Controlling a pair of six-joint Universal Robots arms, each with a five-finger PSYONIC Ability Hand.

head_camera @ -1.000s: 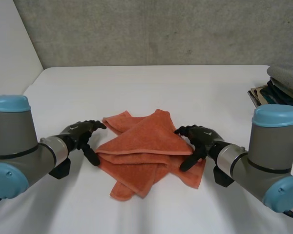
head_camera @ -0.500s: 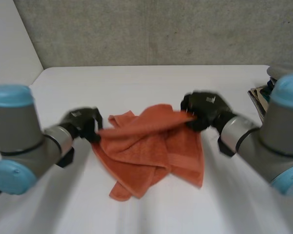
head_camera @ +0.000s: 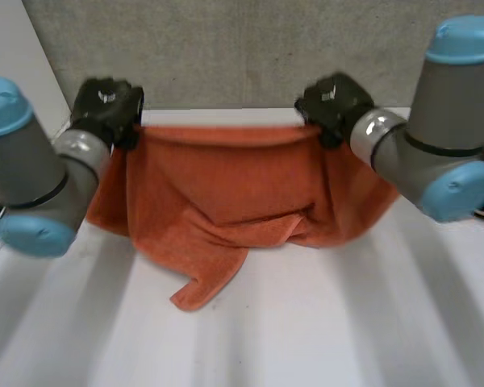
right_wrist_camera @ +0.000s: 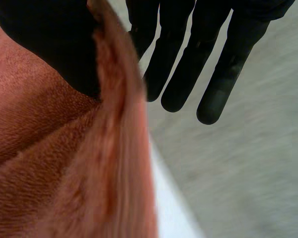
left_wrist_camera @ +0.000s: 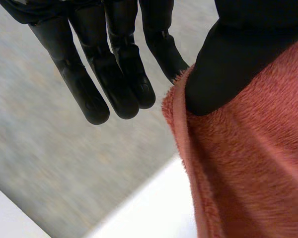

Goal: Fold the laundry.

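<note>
Head view: orange towel (head_camera: 226,193) now hoisted off tabletop (head_camera: 347,322), left robot hand (head_camera: 106,105) and right robot hand (head_camera: 332,101) pinching top corners; spread for folding.

Surroundings: white tabletop (head_camera: 323,330), matte, plain surface, far edge straight and running left to right in the head view. Behind it stands a grey concrete wall (head_camera: 226,48), mottled, with small pits. At the left, a plain white panel (head_camera: 16,48) meets the concrete wall along a slanting seam and comes down to the tabletop's left corner.
</note>
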